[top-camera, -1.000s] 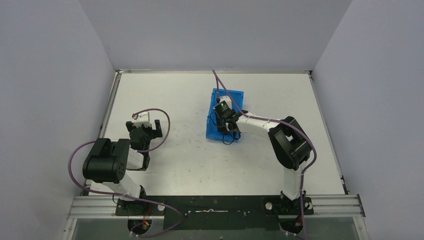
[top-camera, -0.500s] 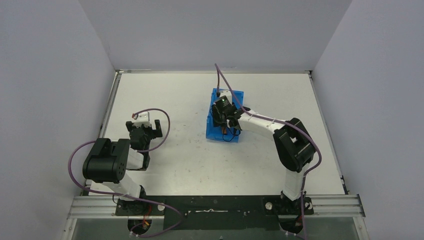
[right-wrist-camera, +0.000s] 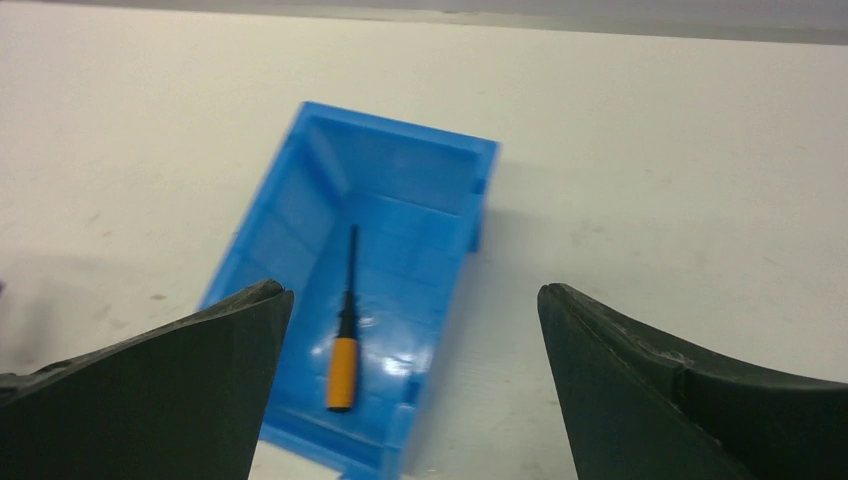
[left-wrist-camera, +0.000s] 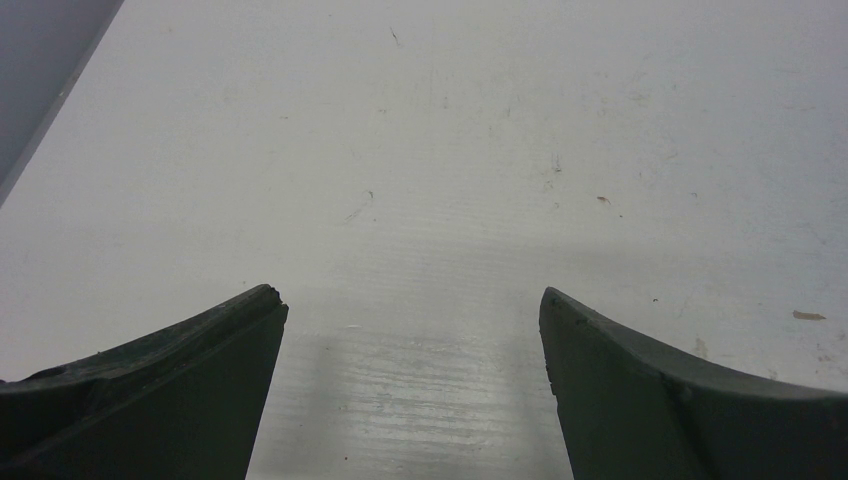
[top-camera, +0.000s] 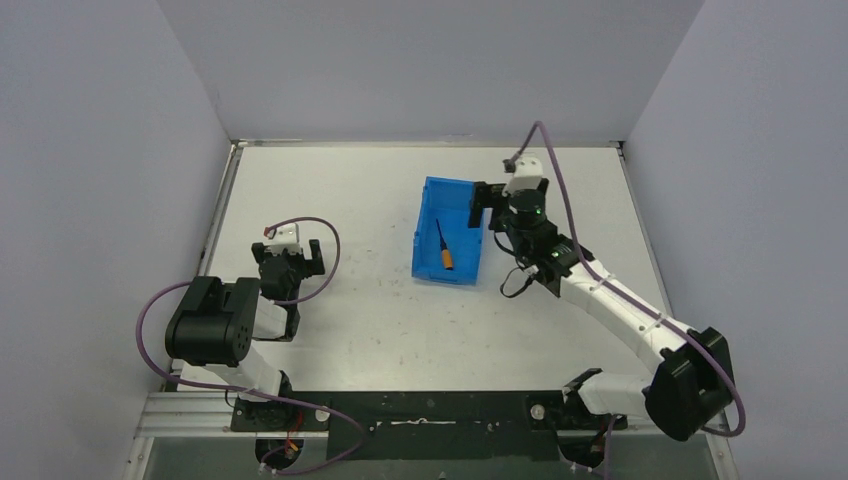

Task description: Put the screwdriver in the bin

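The bright blue bin (top-camera: 461,200) (right-wrist-camera: 400,175) stands mid-table. The screwdriver (top-camera: 443,247) (right-wrist-camera: 343,345), orange handle and thin black shaft, lies flat on the bin's floor, free of any grip. My right gripper (top-camera: 492,205) (right-wrist-camera: 412,293) hangs open and empty above the bin's right rim, looking down into it. My left gripper (top-camera: 292,258) (left-wrist-camera: 410,295) is open over bare white table at the left, with nothing between its fingers.
Grey walls close the white table (top-camera: 330,190) on three sides. A purple cable (top-camera: 560,200) loops from the right wrist, another from the left wrist (top-camera: 325,235). The arm bases sit on the black rail (top-camera: 420,410) at the near edge.
The right gripper opened and let go of the screwdriver, which now lies in the bin. The right arm swung from over the bin to its right side. The left arm stayed still.
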Robot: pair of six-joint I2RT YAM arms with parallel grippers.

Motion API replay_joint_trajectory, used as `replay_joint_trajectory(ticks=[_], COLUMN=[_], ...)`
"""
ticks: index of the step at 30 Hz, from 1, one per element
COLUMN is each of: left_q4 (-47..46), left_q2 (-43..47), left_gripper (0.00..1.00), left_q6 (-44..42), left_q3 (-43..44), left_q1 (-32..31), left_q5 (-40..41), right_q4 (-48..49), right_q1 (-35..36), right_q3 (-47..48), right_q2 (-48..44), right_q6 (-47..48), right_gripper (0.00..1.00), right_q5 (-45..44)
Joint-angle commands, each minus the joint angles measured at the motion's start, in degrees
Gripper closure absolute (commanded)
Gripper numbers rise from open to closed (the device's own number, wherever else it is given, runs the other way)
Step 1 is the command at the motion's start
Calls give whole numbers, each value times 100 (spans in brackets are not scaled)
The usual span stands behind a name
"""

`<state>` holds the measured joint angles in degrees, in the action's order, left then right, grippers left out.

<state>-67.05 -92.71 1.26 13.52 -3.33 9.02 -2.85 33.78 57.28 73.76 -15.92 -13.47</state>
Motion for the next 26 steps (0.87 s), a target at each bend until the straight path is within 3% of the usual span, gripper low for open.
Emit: replay_joint_trajectory(ticks=[1, 8, 14, 17, 26], left_q4=[-225, -225, -233, -233, -246], left_q2=[38, 35, 38, 40, 37], left_gripper=[3, 3, 3, 3, 3], left_q6=[39, 37, 40, 37, 48], left_q3=[106, 105, 107, 109, 98], left_q1=[-23, -26, -26, -26, -18], left_q5=[41, 39, 39, 43, 8], right_q4=[1336, 3673, 5612, 6012, 5928], right_q1=[-642, -1230, -1535, -1571, -1587], right_q3=[-1236, -3532, -5115, -5375, -5376], right_q2=[-964, -2023, -2044, -1932, -1975], right_q6=[396, 1060, 1197, 1286, 1342], right_gripper=[0, 0, 0, 0, 0], right_q5=[-542, -923, -1097, -1195, -1050])
